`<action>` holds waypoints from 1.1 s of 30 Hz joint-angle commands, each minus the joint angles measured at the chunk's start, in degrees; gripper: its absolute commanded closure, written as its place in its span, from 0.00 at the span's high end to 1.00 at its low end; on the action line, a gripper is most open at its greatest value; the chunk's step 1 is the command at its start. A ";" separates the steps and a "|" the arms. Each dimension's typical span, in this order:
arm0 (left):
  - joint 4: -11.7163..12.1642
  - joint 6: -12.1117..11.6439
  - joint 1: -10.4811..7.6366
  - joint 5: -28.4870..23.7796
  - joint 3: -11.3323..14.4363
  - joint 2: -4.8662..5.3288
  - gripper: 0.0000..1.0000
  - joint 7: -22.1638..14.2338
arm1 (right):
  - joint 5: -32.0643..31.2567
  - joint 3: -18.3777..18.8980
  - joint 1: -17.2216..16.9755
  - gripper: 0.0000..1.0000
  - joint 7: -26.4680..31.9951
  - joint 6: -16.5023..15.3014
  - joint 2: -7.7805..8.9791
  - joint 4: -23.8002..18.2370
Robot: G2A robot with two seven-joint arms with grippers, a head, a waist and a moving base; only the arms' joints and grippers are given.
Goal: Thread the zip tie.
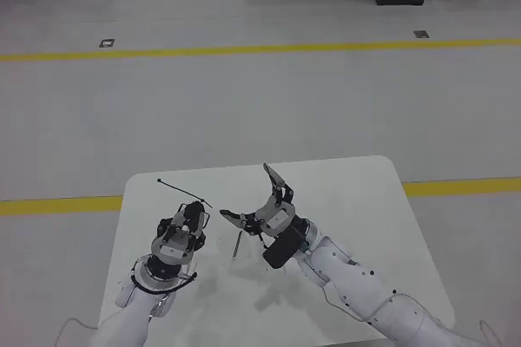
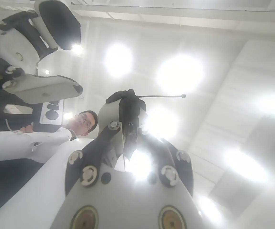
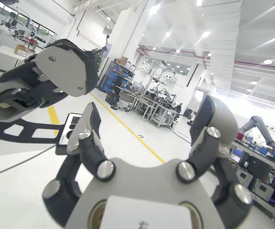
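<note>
L end effector (image 1: 194, 217) clamped shut on zip tie (image 1: 182, 192), held above bench (image 1: 356, 199). The strap sticks out toward the far-left corner. R end effector (image 1: 253, 199) is wide open w/ nothing in it, just beside L. Tie isn't looped yet, so prob. pre-thread setup. Next: R likely has to pinch the free end & steer it into the head slot, which needs fine alignment.
</note>
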 commanded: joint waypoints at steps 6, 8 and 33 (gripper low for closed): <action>-0.32 -2.84 0.55 3.80 -0.56 -0.24 0.00 2.96 | 0.00 -1.94 2.59 1.00 -3.14 2.77 1.71 -0.54; -0.38 -3.26 0.67 4.49 -0.74 -0.28 0.00 3.11 | 0.00 -2.79 3.29 1.00 -3.17 3.49 2.29 -0.65; 0.32 -3.22 0.49 9.25 -1.71 -0.95 0.00 5.23 | 0.00 -9.41 7.77 0.38 -1.22 7.15 4.14 -0.78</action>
